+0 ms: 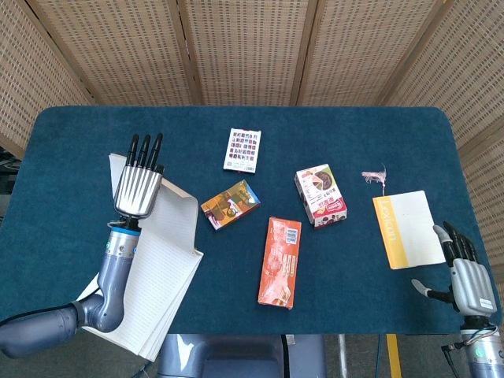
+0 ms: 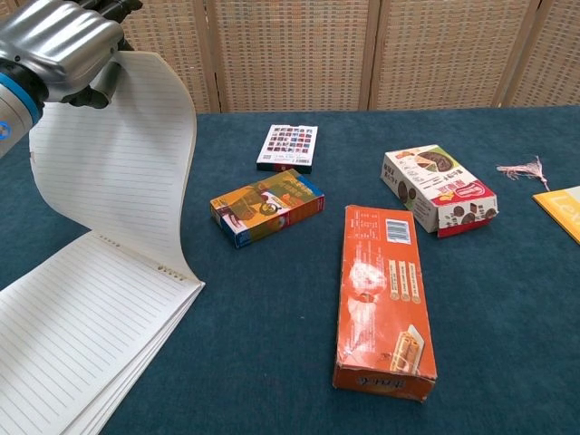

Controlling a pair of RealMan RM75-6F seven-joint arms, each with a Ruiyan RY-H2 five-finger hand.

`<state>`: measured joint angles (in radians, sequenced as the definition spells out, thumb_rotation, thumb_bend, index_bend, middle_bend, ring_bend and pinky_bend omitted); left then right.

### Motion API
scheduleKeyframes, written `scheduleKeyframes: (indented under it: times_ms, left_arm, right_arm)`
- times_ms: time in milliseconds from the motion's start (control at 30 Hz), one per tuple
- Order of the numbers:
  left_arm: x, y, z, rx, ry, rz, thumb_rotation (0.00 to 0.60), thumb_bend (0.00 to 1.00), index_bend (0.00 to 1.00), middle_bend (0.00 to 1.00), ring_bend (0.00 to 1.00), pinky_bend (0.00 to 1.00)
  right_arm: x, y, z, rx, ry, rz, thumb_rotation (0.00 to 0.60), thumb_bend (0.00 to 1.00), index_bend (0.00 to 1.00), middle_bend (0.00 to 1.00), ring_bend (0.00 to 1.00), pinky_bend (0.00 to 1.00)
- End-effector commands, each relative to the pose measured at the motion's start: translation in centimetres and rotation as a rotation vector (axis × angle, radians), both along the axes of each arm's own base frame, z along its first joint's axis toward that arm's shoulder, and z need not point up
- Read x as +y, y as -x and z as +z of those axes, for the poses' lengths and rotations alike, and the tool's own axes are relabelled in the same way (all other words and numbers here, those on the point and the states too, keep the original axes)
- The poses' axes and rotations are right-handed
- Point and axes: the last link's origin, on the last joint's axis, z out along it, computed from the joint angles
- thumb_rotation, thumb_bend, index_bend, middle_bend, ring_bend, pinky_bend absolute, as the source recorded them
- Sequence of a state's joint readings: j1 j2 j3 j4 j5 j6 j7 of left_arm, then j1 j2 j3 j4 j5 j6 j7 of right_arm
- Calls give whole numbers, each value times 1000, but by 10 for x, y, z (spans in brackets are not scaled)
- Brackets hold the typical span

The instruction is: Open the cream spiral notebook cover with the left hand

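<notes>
The cream spiral notebook (image 1: 157, 276) lies open at the table's front left, its ruled pages (image 2: 82, 326) facing up. Its cover leaf (image 2: 127, 154) stands lifted in a tall curve above the spiral edge, ruled on the side facing me. My left hand (image 1: 139, 185) grips the top edge of that leaf, fingers over it and thumb beneath, high at the upper left of the chest view (image 2: 59, 45). My right hand (image 1: 465, 276) hangs open off the table's front right corner, holding nothing.
A card pack (image 1: 242, 150), a colourful small box (image 1: 230, 204), a long orange box (image 1: 279, 261) and a snack box (image 1: 320, 194) lie mid-table. A yellow-spined white notebook (image 1: 408, 228) and a pink tassel (image 1: 375, 176) lie at the right.
</notes>
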<state>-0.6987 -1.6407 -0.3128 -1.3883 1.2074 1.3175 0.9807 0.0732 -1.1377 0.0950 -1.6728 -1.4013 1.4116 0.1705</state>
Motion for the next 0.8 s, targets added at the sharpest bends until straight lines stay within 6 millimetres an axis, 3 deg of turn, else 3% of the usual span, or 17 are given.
scheduleKeyframes:
  times_ms: [33, 167, 300, 500, 700, 800]
  left_arm:
    - [9, -4, -11, 2, -7, 3, 600, 638, 723, 0, 0, 0]
    - [19, -8, -19, 26, -20, -15, 600, 590, 619, 0, 0, 0]
    - [26, -12, -22, 26, -31, -21, 600, 522, 415, 0, 0, 0]
    - [34, -21, -27, -8, -45, -42, 600, 229, 97, 0, 0, 0]
    - [33, -25, -26, -55, -35, -73, 600, 58, 0, 0, 0, 0]
    - [33, -26, -23, -77, -36, -77, 600, 41, 0, 0, 0, 0]
  right_arm:
    - [0, 1, 0, -8, -1, -5, 600, 28, 0, 0, 0, 0]
    - [-2, 2, 0, -18, -5, -12, 600, 28, 0, 0, 0, 0]
    - [-3, 3, -1, -22, -9, -17, 600, 28, 0, 0, 0, 0]
    - [-4, 4, -1, -29, -8, -22, 600, 28, 0, 0, 0, 0]
    - [-4, 4, 0, -34, -7, -23, 600, 28, 0, 0, 0, 0]
    - [-4, 3, 0, -33, -7, -20, 600, 28, 0, 0, 0, 0]
